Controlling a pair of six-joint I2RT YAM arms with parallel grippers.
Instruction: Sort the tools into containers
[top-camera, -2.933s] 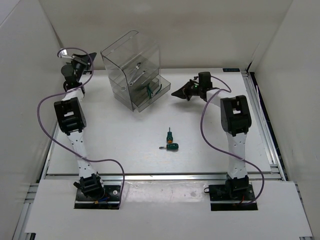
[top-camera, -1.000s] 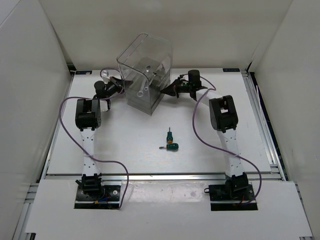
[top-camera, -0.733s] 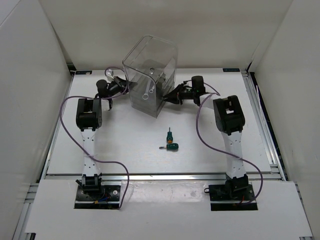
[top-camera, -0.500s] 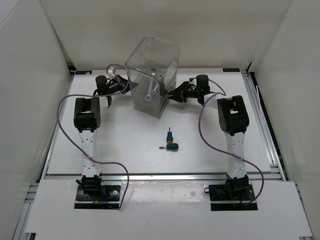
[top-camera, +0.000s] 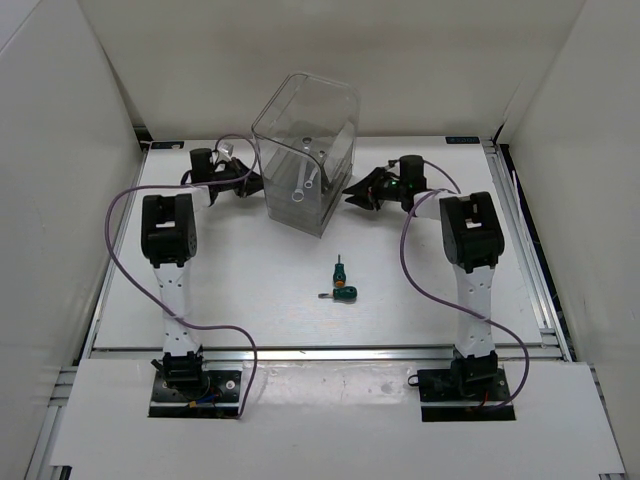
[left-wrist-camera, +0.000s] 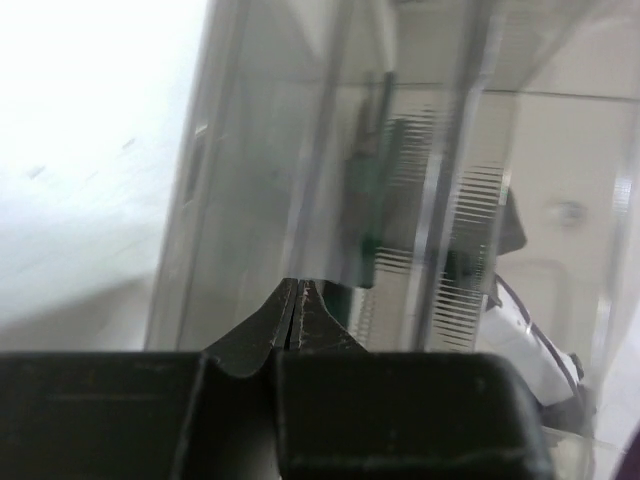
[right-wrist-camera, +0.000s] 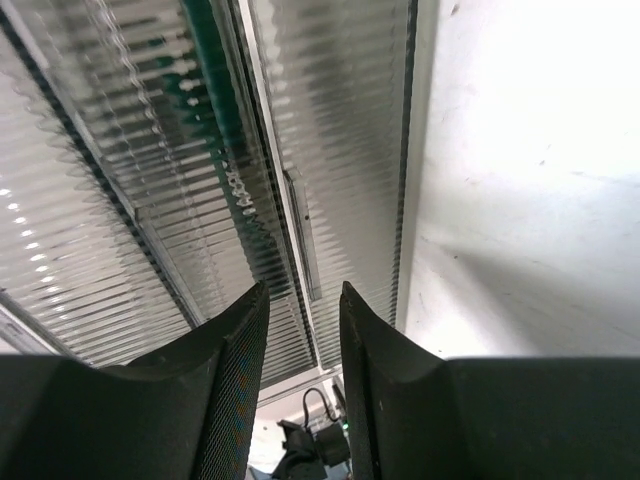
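The tall smoky-clear organiser (top-camera: 306, 150) stands at the back middle with its drawers pushed in. My left gripper (top-camera: 256, 182) is shut, with its tips against the organiser's left wall (left-wrist-camera: 400, 200); its closed tips (left-wrist-camera: 297, 287) hold nothing. My right gripper (top-camera: 352, 194) is open by a narrow gap (right-wrist-camera: 303, 296), just off the ribbed drawer fronts (right-wrist-camera: 200, 180). A green-handled tool (right-wrist-camera: 205, 40) shows through the plastic. Two stubby green-handled screwdrivers (top-camera: 341, 283) lie together on the table in front. The wrenches can be seen inside the organiser.
White walls enclose the table on the left, back and right. A metal rail runs along the near edge (top-camera: 320, 352). Both arms reach far back, their cables looping beside them.
The organiser has been shifted right and turned, and its drawers are pushed in. My left gripper came up against its left side. My right gripper has drawn back slightly.
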